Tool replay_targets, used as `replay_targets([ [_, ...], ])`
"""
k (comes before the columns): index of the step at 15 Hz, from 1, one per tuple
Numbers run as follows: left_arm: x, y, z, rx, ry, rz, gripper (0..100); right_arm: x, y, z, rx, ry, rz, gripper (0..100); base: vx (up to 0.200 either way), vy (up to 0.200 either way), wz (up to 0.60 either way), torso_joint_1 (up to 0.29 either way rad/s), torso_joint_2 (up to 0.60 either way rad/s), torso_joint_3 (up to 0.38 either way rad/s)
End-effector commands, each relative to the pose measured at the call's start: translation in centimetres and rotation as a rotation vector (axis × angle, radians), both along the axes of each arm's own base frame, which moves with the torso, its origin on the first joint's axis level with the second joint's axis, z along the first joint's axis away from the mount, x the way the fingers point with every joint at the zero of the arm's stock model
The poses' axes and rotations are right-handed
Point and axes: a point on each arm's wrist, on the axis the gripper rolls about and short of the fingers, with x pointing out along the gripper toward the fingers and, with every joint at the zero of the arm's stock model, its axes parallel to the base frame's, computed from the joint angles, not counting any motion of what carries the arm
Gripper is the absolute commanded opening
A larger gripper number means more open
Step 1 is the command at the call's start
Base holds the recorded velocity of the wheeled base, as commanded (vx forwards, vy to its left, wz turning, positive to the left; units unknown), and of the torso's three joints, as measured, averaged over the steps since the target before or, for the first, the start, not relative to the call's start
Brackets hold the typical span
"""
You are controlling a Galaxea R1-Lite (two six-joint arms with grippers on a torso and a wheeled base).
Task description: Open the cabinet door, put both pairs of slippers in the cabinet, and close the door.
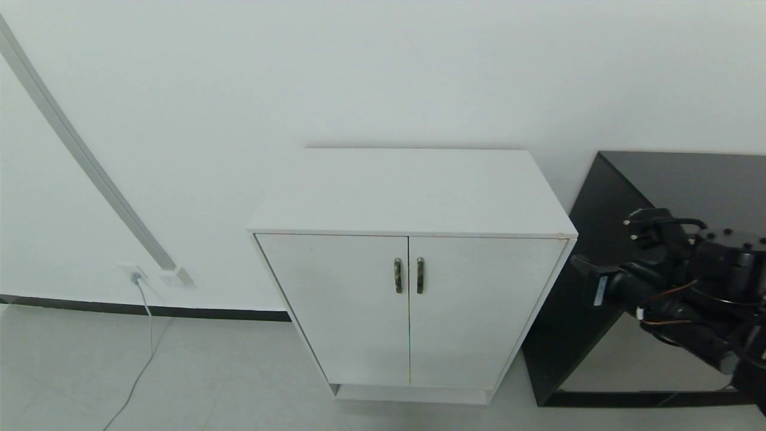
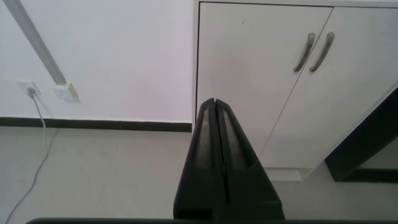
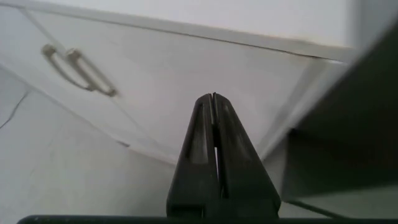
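Plain white wall [image 1: 383, 72] behind; a pale cable duct [image 1: 84, 155] slants from ten o'clock to eight, ending at wall sockets [image 1: 134, 272]; a grey cable [image 1: 149, 335] trails onto the light floor [image 1: 209, 377]; dark skirting [image 1: 149, 309]; black cabinet [image 1: 688, 179] at three o'clock

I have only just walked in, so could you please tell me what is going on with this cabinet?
Nothing is being handled yet. The cabinet stands against the wall with both doors shut, its handles side by side. The right gripper sits near the cabinet's right front edge, beside a black cabinet, jaws shut and empty. The left gripper faces the cabinet from its left side, jaws shut on nothing.
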Motion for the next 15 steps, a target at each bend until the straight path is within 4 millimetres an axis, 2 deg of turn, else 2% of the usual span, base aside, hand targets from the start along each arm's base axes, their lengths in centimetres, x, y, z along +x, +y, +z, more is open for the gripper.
replay_targets([
  [1, 0.0, 0.0, 0.0, -0.001, 0.0, 0.001, 0, -5.9, -5.3, 2.4, 0.001, -0.057, -0.212, 0, 0.0, 0.0, 0.0, 0.0, 0.0, 0.0],
  [3, 0.0, 0.0, 0.0, -0.001, 0.0, 0.001, 0, -9.5, -7.1, 3.0, -0.006, -0.028, -0.284, 0, 0.0, 0.0, 0.0, 0.0, 0.0, 0.0],
  [5, 0.0, 0.0, 0.0, -0.004, 0.0, 0.001, 0, -13.4, -7.6, 2.7, -0.012, 0.014, -0.292, 0, 0.0, 0.0, 0.0, 0.0, 0.0, 0.0],
  [7, 0.0, 0.0, 0.0, -0.004, 0.0, 0.001, 0, -16.6, -7.8, 1.9, -0.016, 0.036, -0.287, 0, 0.0, 0.0, 0.0, 0.0, 0.0, 0.0],
  [8, 0.0, 0.0, 0.0, -0.004, 0.002, 0.001, 0, -18.6, -7.9, 1.0, -0.019, 0.052, -0.281, 0, 0.0, 0.0, 0.0, 0.0, 0.0, 0.0],
  [9, 0.0, 0.0, 0.0, -0.004, 0.0, 0.001, 0, -19.6, -8.0, 0.4, -0.018, 0.057, -0.274, 0, 0.0, 0.0, 0.0, 0.0, 0.0, 0.0],
  [10, 0.0, 0.0, 0.0, -0.002, 0.002, 0.001, 0, -21.9, -8.1, -1.0, -0.014, 0.061, -0.24, 0, 0.0, 0.0, 0.0, 0.0, 0.0, 0.0],
  [11, 0.0, 0.0, 0.0, -0.002, 0.002, 0.001, 0, -22.3, -8.1, -1.2, -0.012, 0.06, -0.234, 0, 0.0, 0.0, 0.0, 0.0, 0.0, 0.0],
  [12, 0.0, 0.0, 0.0, -0.002, 0.002, 0.001, 0, -24.5, -8.2, -2.8, -0.01, 0.062, -0.207, 0, 0.0, 0.0, 0.0, 0.0, 0.0, 0.0],
  [15, 0.0, 0.0, 0.0, -0.002, 0.002, 0.001, 0, -26.5, -8.2, -5.3, 0.005, 0.043, -0.139, 0, 0.0, 0.0, 0.0, 0.0, 0.0, 0.0],
])
